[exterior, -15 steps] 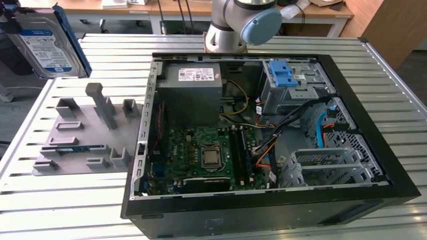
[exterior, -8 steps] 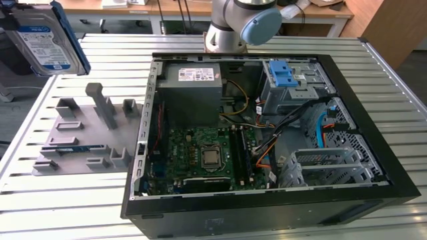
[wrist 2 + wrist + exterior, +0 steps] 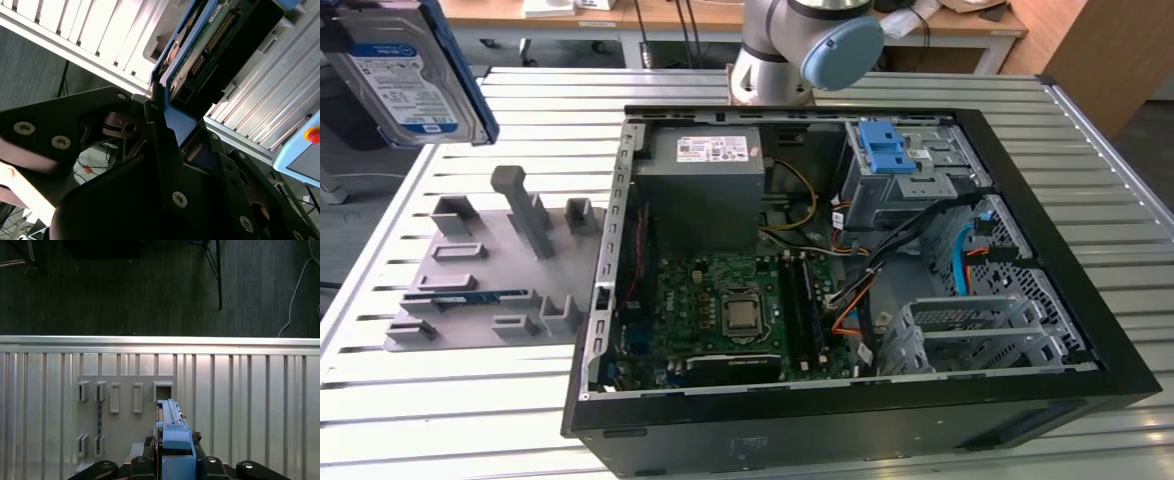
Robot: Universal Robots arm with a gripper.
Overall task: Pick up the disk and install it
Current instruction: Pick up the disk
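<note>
The disk [image 3: 411, 72], a silver hard drive with a white and blue label in a blue carrier frame, hangs in the air at the exterior view's upper left, above the table's far left edge. In the first wrist view I see the disk [image 3: 171, 421] edge-on, with my gripper [image 3: 175, 452] shut on its blue frame, high over the grey holder plate [image 3: 125, 412]. The second wrist view shows the disk's [image 3: 200, 47] underside and connector, with the black fingers [image 3: 156, 117] clamped on the blue frame.
An open black computer case [image 3: 1067, 330] lies on the slatted metal table [image 3: 454, 420]. Inside are a grey power supply box [image 3: 707, 170], a blue-latched drive cage [image 3: 907, 160] and the green motherboard [image 3: 720, 310]. The grey slotted holder plate [image 3: 487, 270] sits on the exterior view's left. The arm's base [image 3: 801, 45] stands behind the case.
</note>
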